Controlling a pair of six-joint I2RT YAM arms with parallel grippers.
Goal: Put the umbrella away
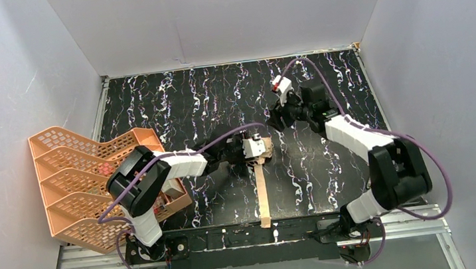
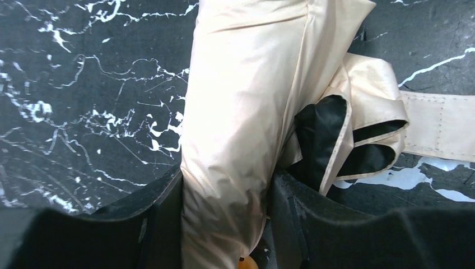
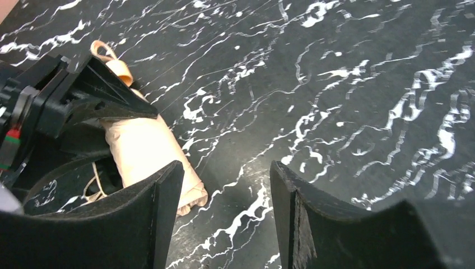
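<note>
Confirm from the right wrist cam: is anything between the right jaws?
No: the right gripper has its jaws apart with only bare tabletop between them, and the umbrella lies off to one side.

One umbrella (image 1: 262, 149) lies at the middle of the frame. One orange rack (image 1: 74, 185) stands at the left edge. One tan strip (image 1: 262, 195) runs down the lower middle. There is one desk (image 1: 178, 100), black with white veins. Two arms show: the left arm (image 1: 182, 164) at lower left and the right arm (image 1: 355, 134) at right. Two purple cables (image 1: 222, 136) run one along each arm. Three white walls (image 1: 223, 16) close the left, top and right.
</note>
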